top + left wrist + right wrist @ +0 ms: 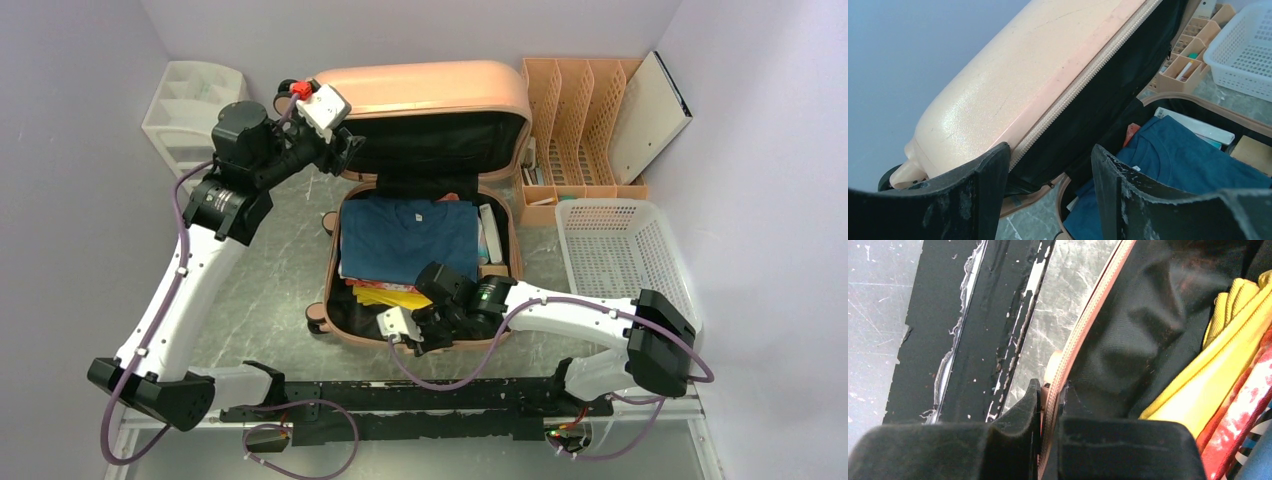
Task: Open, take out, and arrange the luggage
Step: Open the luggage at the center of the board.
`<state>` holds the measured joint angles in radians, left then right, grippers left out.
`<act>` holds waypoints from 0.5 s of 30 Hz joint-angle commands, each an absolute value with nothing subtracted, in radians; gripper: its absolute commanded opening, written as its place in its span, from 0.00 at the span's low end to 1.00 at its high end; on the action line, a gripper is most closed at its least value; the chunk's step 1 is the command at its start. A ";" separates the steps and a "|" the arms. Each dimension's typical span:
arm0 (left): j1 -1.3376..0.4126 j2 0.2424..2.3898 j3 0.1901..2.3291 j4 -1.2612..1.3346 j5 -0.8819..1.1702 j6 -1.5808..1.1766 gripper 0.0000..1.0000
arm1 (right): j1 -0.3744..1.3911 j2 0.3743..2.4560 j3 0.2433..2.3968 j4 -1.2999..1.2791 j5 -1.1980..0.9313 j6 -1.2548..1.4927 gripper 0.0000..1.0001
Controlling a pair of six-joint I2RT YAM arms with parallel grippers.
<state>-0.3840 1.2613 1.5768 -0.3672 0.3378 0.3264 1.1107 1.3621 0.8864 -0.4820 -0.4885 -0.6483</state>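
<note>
The salmon-pink luggage (pixel 425 90) lies open in the middle of the table, its lid standing up at the back with black lining showing. Inside lie a folded blue shirt (pixel 408 238), a yellow garment (pixel 390 296) and a red patterned item (pixel 1243 410). My left gripper (pixel 350 150) is open at the lid's left edge; its fingers (pixel 983 195) straddle the zipper rim (pixel 1068 100) without pinching it. My right gripper (pixel 420 335) is shut on the near rim of the luggage (pixel 1083 335), one finger outside the shell, the other inside on the lining.
An orange-tan slotted file rack (pixel 580 110) stands at the back right with a white board (pixel 650 115) leaning in it. A white mesh basket (pixel 620 250) sits right of the luggage. A white organiser (pixel 195 105) stands at the back left.
</note>
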 commanded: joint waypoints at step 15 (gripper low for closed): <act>-0.385 1.133 1.358 -0.561 0.569 0.473 0.56 | 1.164 1.297 0.858 -0.771 -0.773 -0.955 0.00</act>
<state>-0.3828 1.1339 1.4380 -0.4042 0.5137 0.4358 1.1133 1.3384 0.8848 -0.5823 -0.5182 -0.8043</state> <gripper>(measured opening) 0.538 0.138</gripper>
